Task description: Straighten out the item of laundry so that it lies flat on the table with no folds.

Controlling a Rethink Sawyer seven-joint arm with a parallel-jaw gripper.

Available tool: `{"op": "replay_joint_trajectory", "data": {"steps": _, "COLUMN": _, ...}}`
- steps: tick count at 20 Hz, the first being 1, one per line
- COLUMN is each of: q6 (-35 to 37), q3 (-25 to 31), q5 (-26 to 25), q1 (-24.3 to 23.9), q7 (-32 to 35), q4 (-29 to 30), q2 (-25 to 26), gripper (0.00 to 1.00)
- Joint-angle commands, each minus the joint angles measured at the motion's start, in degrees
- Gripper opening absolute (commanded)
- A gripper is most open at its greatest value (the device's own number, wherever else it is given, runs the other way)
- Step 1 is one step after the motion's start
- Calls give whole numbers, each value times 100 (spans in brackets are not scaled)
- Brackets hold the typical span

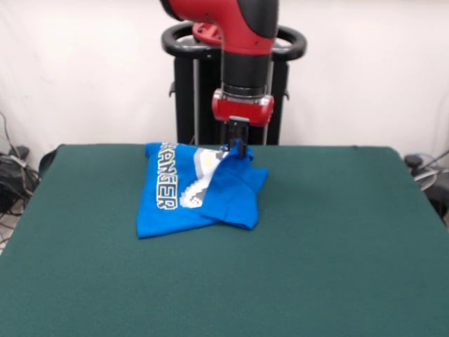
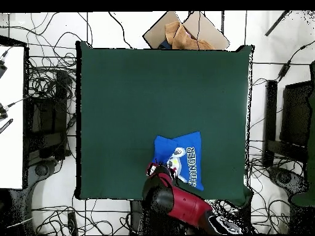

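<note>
The item of laundry [image 1: 200, 189] is a bright blue T-shirt lying crumpled near the far edge of the green table [image 1: 337, 232]. Its right side is folded over the print, and only part of the lettering shows. My gripper [image 1: 238, 145] hangs straight down at the shirt's far right corner, shut on a peak of blue cloth that rises to its tips. From overhead, the shirt [image 2: 183, 157] lies close to the table's [image 2: 154, 86] bottom edge, and the red arm [image 2: 175, 203] hides the gripper itself.
The black pedestal [image 1: 189, 91] stands just behind the table's far edge. In the overhead view, a brown cardboard piece [image 2: 184, 32] lies beyond the top edge and cables [image 2: 46, 104] run around the left and right sides.
</note>
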Motion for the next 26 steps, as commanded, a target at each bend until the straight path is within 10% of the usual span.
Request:
{"op": "replay_joint_trajectory", "data": {"steps": 1, "q6": 523, "q3": -121, "q5": 178, "q1": 37, "q7": 758, "q4": -870, "q2": 147, "gripper": 100}}
{"op": "replay_joint_trajectory", "data": {"steps": 26, "q6": -387, "q3": 873, "q5": -268, "q1": -543, "q7": 1270, "q4": -1012, "q2": 939, "gripper": 100}}
